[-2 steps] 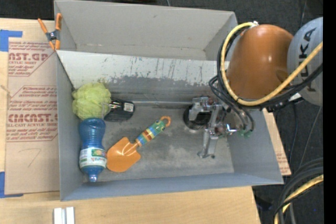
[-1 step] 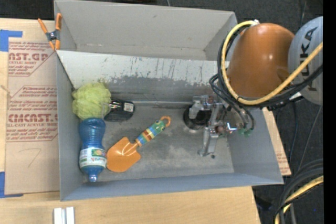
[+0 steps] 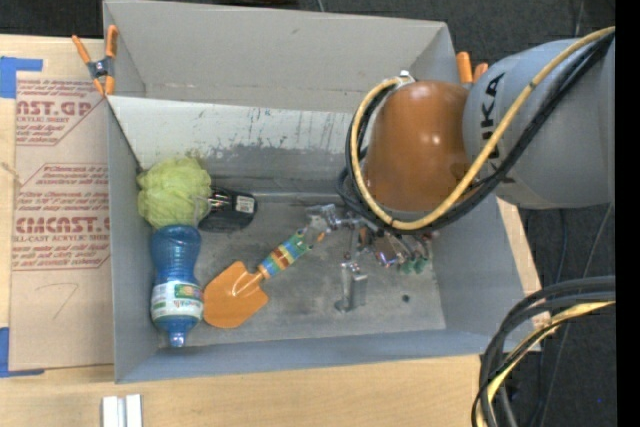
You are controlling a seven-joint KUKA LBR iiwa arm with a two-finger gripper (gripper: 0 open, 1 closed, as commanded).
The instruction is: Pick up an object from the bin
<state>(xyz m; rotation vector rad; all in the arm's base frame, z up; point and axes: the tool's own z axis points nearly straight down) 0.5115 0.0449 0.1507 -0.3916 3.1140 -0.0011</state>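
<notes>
A grey metal bin [image 3: 280,45] sits on a pale wooden desk [image 3: 300,395], with dark ground beyond. By its left wall lie a fuzzy yellow-green ball [image 3: 174,192] and, touching it below, a blue plastic bottle [image 3: 175,275] on its side. A small black object [image 3: 232,208] lies just beside the ball. Mid-floor lies a toy shovel [image 3: 240,290], orange-bladed, its striped handle slanting up to the right. Near the handle's end the pincer [image 3: 350,293] hangs over bare floor; whether it is open or closed cannot be told

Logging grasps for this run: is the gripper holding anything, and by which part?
Nothing shows held. The gripper sits low in the bin, right of the orange toy shovel and apart from its striped handle.
</notes>
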